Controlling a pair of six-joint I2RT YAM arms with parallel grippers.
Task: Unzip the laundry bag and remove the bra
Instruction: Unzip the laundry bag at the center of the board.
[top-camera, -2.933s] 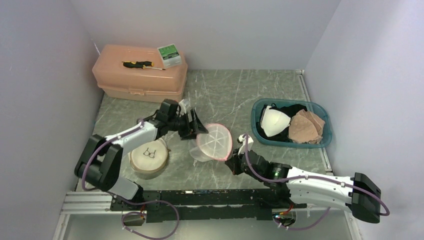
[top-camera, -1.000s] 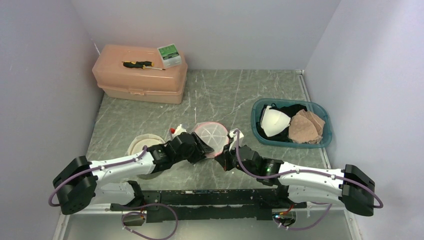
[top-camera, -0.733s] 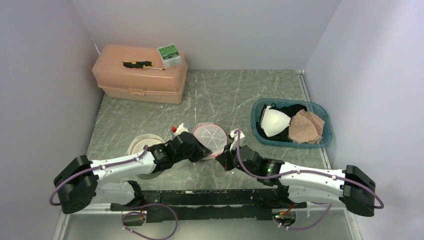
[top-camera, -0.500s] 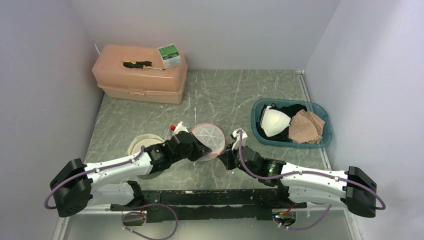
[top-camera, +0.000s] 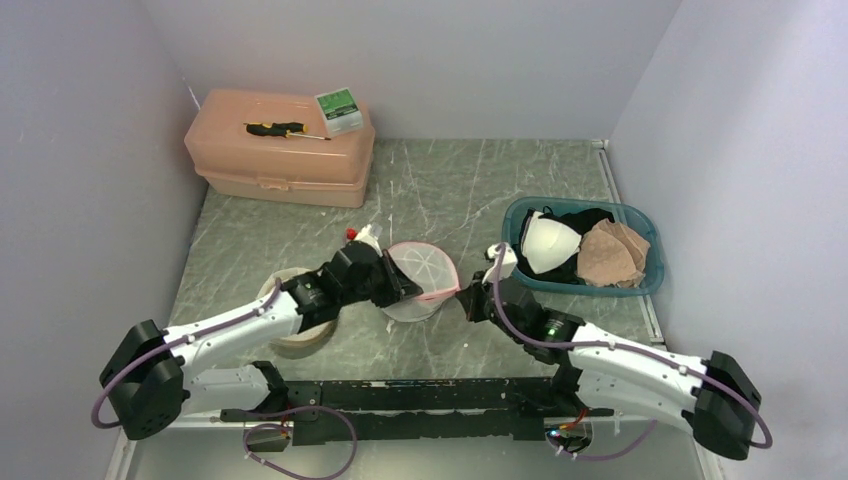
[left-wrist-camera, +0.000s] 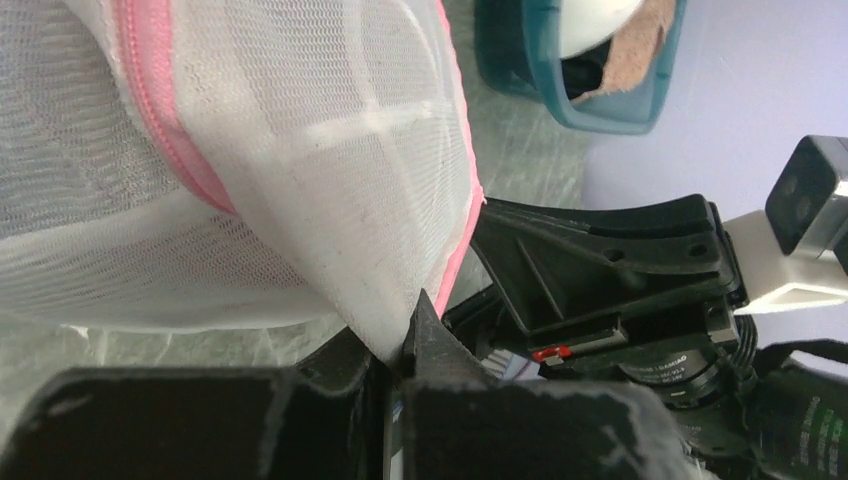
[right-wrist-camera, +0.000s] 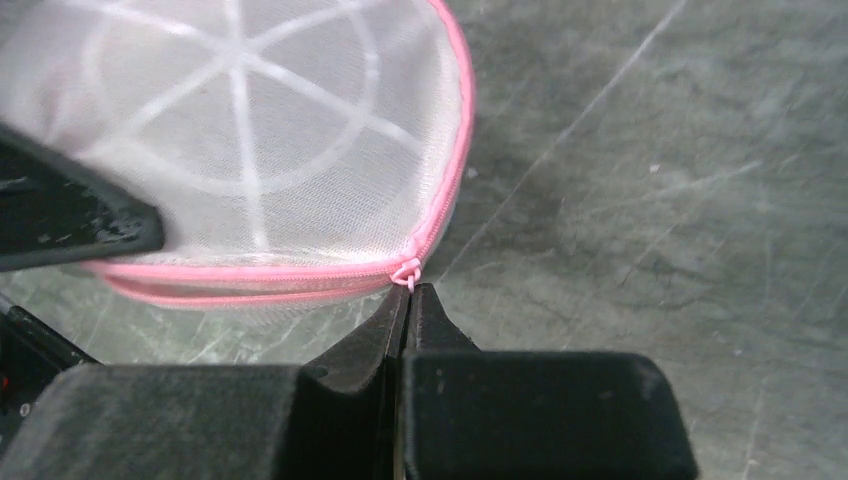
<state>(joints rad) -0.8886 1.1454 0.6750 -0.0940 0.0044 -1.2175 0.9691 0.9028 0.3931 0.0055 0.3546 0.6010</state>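
Tabletop (top-camera: 450, 180) grey-green marbled, white veins. Pale lilac walls (top-camera: 420, 60) at 9, 12, 3 o'clock (plain, matte). Light even, diffuse.

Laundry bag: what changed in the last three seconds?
The left gripper swung from the far side of the laundry bag to its near-left edge and closed on the mesh. The right gripper, shut throughout, moved left with the zipper pull, then slightly right. The bag barely shifted and still looks zipped; toolbox and teal basket unchanged.

White arms (top-camera: 235, 325), black joints (top-camera: 345, 283), purple cables (top-camera: 505, 325).
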